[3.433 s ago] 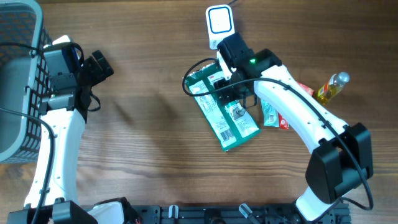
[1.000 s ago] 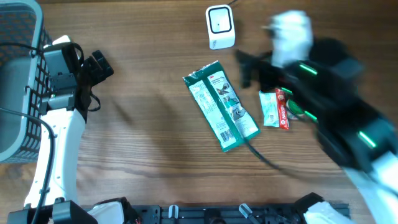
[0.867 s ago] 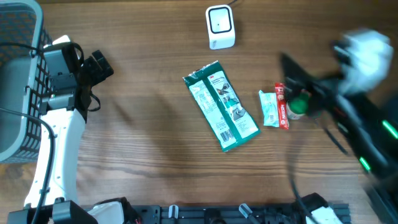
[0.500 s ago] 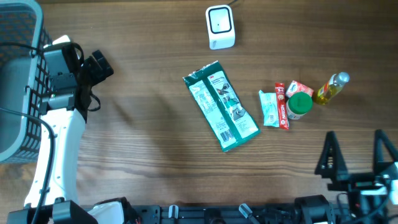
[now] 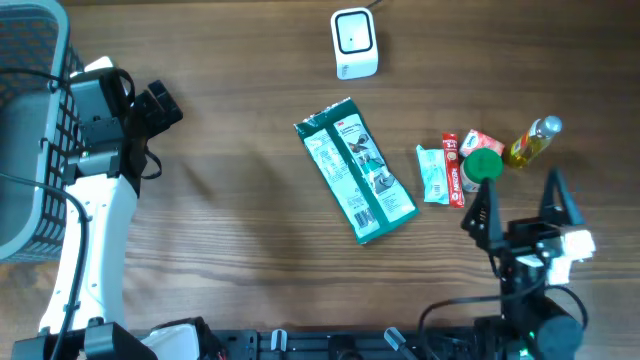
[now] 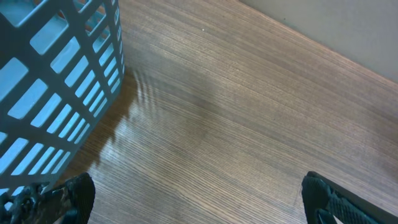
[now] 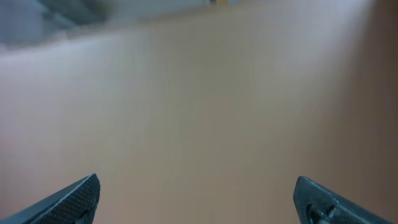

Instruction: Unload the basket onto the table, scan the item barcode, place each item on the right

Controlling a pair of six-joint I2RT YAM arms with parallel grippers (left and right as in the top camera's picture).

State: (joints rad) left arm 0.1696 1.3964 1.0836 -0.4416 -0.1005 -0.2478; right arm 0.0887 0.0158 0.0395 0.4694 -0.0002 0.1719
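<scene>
Your right gripper [image 5: 520, 203] sits low at 5 o'clock on the table [image 5: 240, 60], jaws spread wide and holding nothing. Its wrist view is a tan blur, so steer from the overhead. The left gripper [image 5: 165, 105] is likewise wide apart and empty, out at 9 o'clock beside the basket [image 5: 30, 70].

The green packet [image 5: 355, 170], most likely the item to scan, lies flat near the centre, its long axis running from 11 to 5 o'clock. The scanner [image 5: 353, 42] stands close to it at 12 o'clock. No barcode is legible from above.

To pick it up well, come in over the packet with the jaws across its narrow width and pinch near one end. Lift it clear before turning a printed face toward the scanner.

Mind your path: the green-capped jar [image 5: 482, 165], the bottle [image 5: 532, 140] and the sachets [image 5: 435, 172] cluster at 3 o'clock. The jar is just beside one fingertip. Swing toward 10 o'clock first; the wood between 6 and 8 o'clock looks bare.
</scene>
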